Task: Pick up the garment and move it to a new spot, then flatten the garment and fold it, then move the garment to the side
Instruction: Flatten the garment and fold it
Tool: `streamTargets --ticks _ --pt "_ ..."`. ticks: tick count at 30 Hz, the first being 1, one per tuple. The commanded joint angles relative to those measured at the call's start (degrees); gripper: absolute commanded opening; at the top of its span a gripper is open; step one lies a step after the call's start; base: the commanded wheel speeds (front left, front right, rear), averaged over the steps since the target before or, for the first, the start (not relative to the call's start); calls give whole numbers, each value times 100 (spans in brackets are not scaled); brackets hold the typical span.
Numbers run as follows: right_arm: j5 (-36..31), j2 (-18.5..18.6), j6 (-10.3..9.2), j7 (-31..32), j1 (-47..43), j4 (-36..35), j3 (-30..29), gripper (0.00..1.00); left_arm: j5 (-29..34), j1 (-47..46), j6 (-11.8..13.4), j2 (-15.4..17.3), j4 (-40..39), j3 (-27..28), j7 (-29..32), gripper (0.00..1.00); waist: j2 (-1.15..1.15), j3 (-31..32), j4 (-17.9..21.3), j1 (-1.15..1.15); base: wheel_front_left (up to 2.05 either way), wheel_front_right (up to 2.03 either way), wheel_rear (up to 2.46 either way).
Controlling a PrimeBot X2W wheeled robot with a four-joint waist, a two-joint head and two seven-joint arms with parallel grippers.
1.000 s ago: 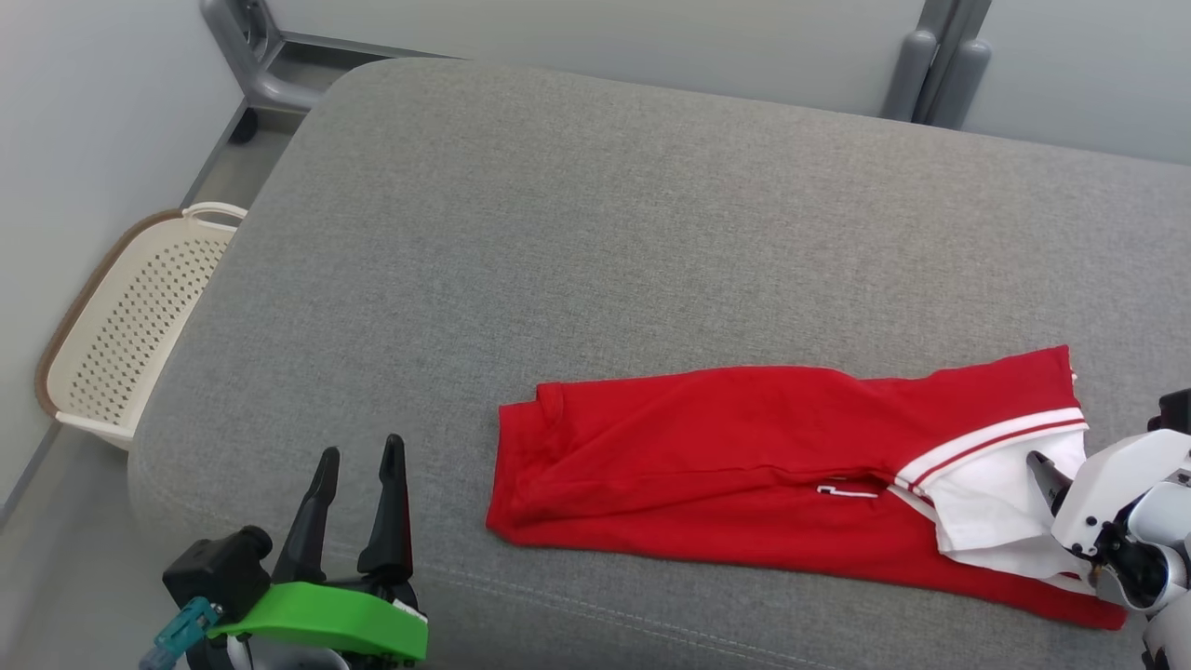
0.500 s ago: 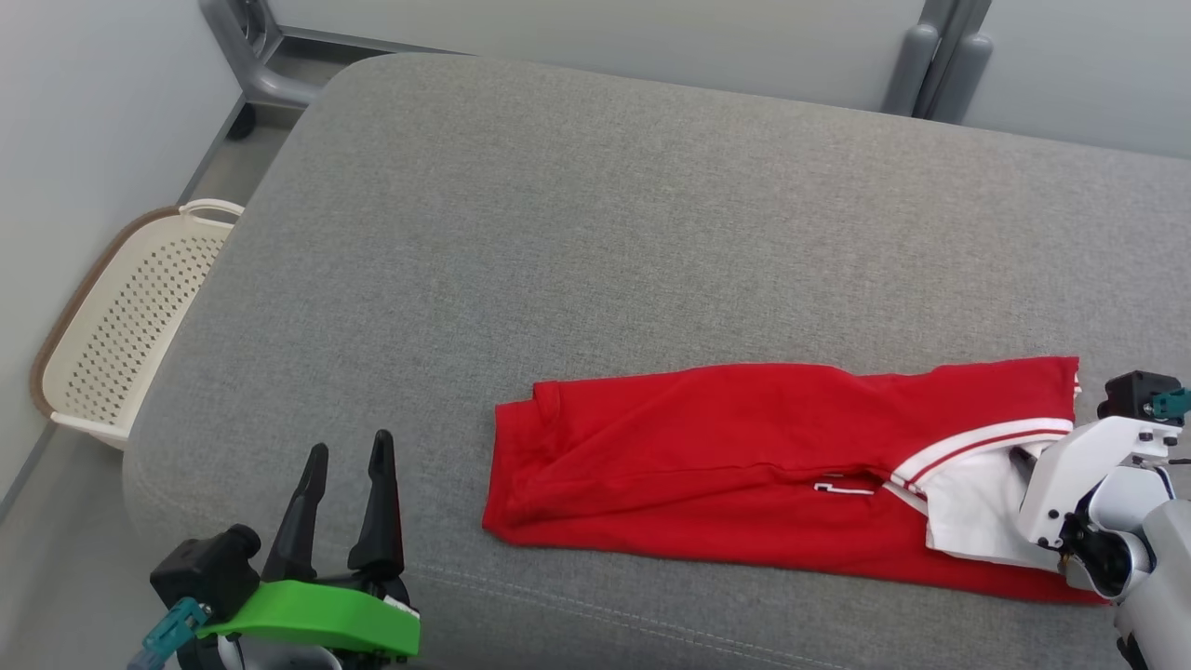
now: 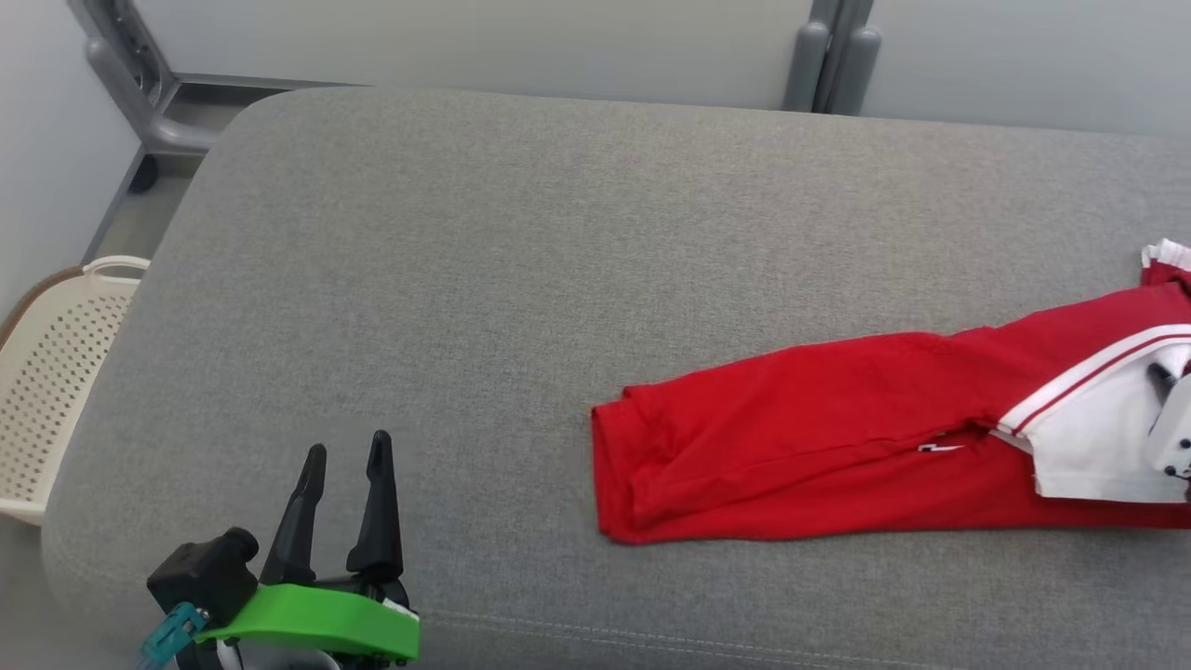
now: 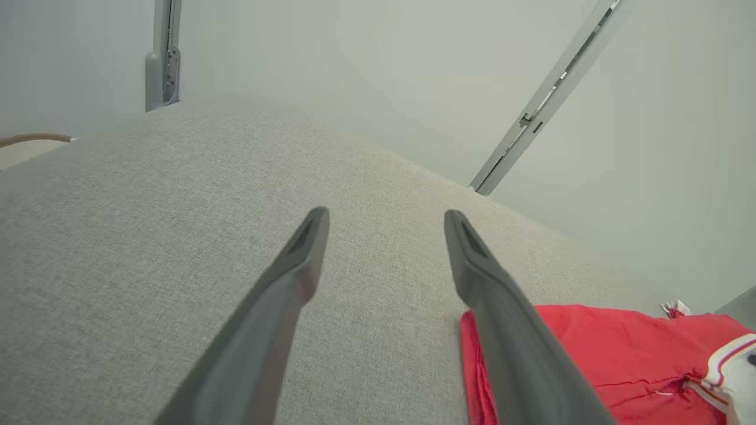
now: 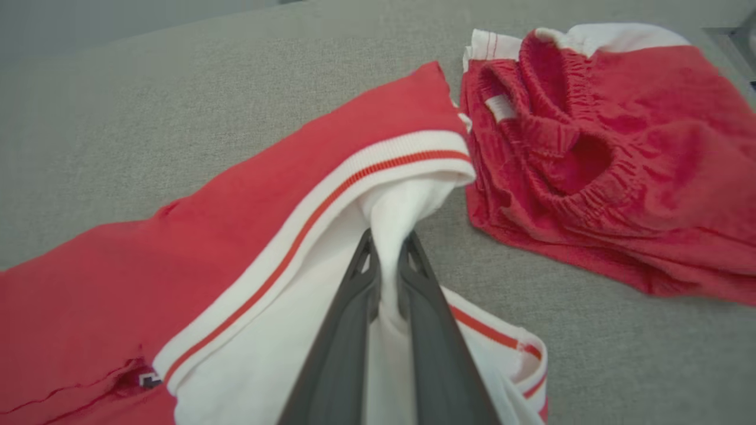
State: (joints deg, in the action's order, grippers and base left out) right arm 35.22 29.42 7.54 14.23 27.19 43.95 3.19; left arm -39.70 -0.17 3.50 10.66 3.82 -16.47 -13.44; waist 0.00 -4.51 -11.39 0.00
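A red garment with a white, red-striped collar lies folded into a long strip on the grey cushion, running off the head view's right edge. My right gripper is shut on a pinch of the white collar fabric, which rises between its two fingers; in the head view it sits at the right edge. My left gripper is open at the lower left, well left of the garment, with nothing between its fingers. The garment's left end lies beside the right finger.
A second red piece with an elastic waistband lies crumpled just beyond the collar; its corner peeks in at the right. A cream perforated basket stands on the floor left of the cushion. Grey metal posts rise behind.
The head camera has shifted. The garment has slid to the right across the cushion with my right gripper holding its collar. The left gripper has stayed open in place.
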Motion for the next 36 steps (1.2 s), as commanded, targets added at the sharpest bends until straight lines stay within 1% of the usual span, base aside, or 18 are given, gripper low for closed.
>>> streamTargets --ticks 1,4,8,13,20,24,28,31,34,36 --pt "13 61 -11 16 -17 -25 -35 0 -16 68 16 17 -17 9 -22 100 0 51 183 0 0 0 0" --pt "-19 217 -11 60 -113 -80 -216 0 -29 77 24 7 -4 7 -30 100 0 61 305 0 0 0 0" --pt "18 81 -10 123 -114 -261 -326 0 -45 116 32 13 24 28 -43 100 0 83 474 0 0 0 0" --pt "141 -191 -9 311 -222 -883 -60 0 -54 152 34 7 39 7 -53 100 0 182 634 0 0 0 0" --pt "218 -383 -7 705 -536 -2171 575 0 -76 242 44 16 58 -24 -47 100 0 405 756 0 0 0 0" --pt "156 -520 -6 889 -687 -2806 875 0 -82 255 41 3 52 -65 -24 100 0 470 730 0 0 0 0" --pt "47 -775 -6 1003 -755 -3157 1108 0 -102 256 3 10 34 -97 -7 100 0 489 631 0 0 0 0" --pt "-53 -1030 -7 1022 -738 -3204 1265 0 -110 239 -21 7 21 -113 -7 100 0 483 519 0 0 0 0" --pt "-153 -1286 -7 995 -690 -3078 1415 0 -106 187 -51 -9 19 -146 12 100 0 468 365 0 0 0 0" --pt "-186 -1356 -7 998 -679 -3007 1464 0 -103 164 -48 -14 24 -155 12 100 0 459 309 0 0 0 0"
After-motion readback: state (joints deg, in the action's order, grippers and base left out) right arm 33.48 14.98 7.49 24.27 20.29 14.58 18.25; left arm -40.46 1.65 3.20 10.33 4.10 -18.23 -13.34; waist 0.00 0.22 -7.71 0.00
